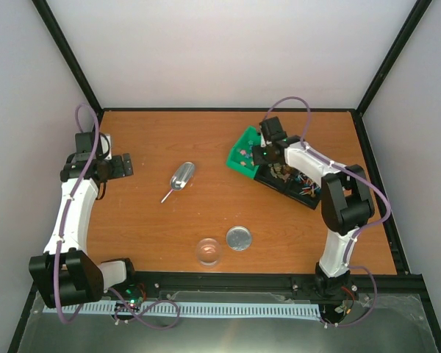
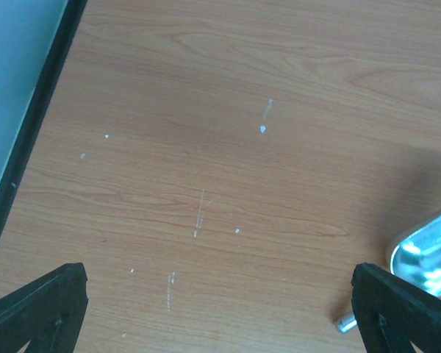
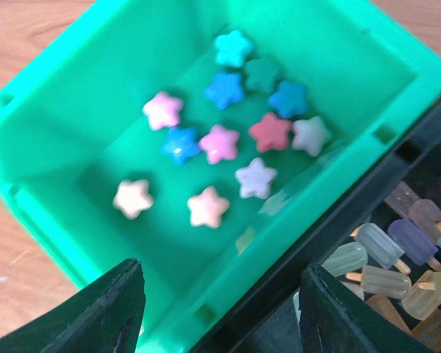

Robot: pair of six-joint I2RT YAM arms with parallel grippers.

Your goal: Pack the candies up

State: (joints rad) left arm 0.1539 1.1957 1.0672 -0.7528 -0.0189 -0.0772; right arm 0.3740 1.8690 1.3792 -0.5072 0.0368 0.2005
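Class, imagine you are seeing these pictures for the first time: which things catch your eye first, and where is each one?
The bright green bin at the back right of the table stands out, holding pastel star candies, with the right claw open just above it. Next comes the silver scoop lying mid-table, and the clear jar and round lid side by side near the front edge.
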